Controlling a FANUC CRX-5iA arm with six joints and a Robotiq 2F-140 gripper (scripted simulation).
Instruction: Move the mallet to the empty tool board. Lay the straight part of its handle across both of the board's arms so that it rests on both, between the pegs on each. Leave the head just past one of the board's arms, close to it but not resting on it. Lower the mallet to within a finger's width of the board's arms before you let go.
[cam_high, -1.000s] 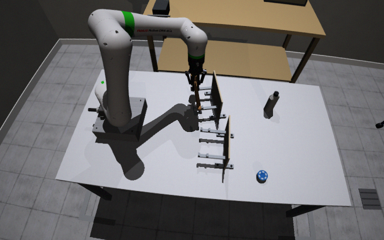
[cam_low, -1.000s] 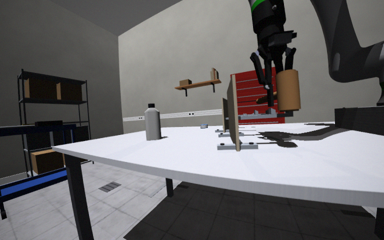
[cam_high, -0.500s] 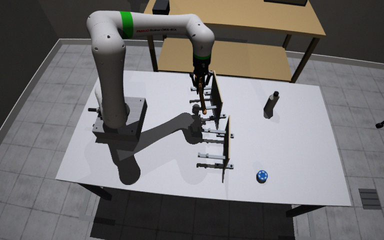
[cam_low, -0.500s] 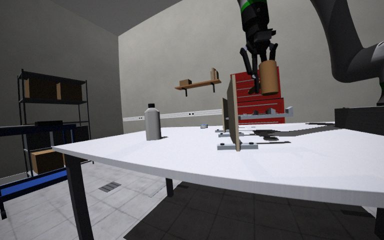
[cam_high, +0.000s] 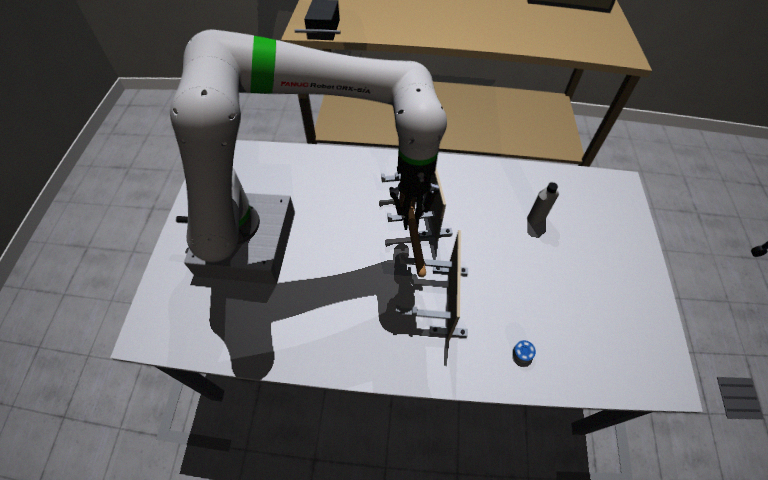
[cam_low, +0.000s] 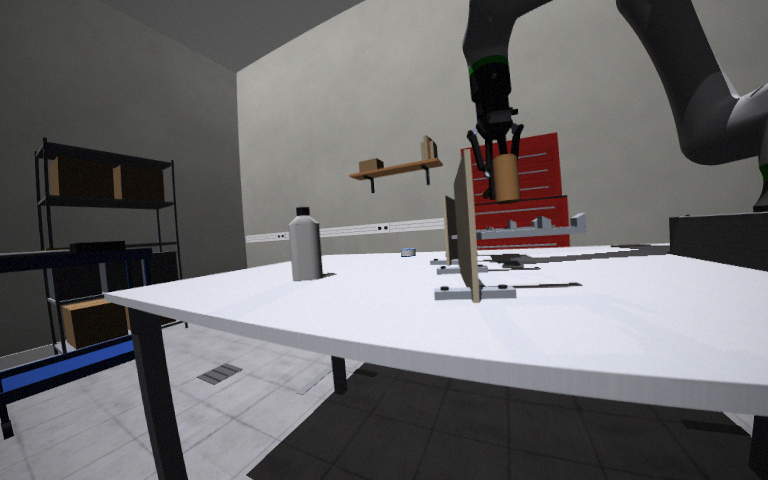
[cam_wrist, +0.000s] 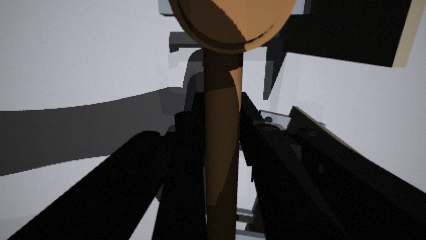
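1. I've got the gripper (cam_low: 498, 164) clenched on the mallet (cam_low: 505, 178), fingers pinching the wooden handle from both sides
2. On the wrist camera the handle (cam_wrist: 221, 150) runs straight up the middle between the two dark fingers, with the round head (cam_wrist: 232, 22) at the top of the view
3. From the side the mallet is up in the air, well above the white table (cam_low: 368, 316), head hanging just below the fingertips
4. The top view shows the handle (cam_high: 416, 240) pointing toward the front of the table, over the gap between the two tool boards
5. The far tool board (cam_high: 439, 209) sits right under my wrist; the near tool board (cam_high: 456, 283) stands just beyond the handle's free end, its grey arms (cam_high: 430, 313) sticking out toward the arm's base
6. I can't tell from these views whether the handle touches any arm
7. A grey bottle (cam_high: 543, 209) stands well off to one side, and a blue spool (cam_high: 523, 351) sits near the front edge
8. The arm's base block (cam_high: 277, 226) is at the other side of the table
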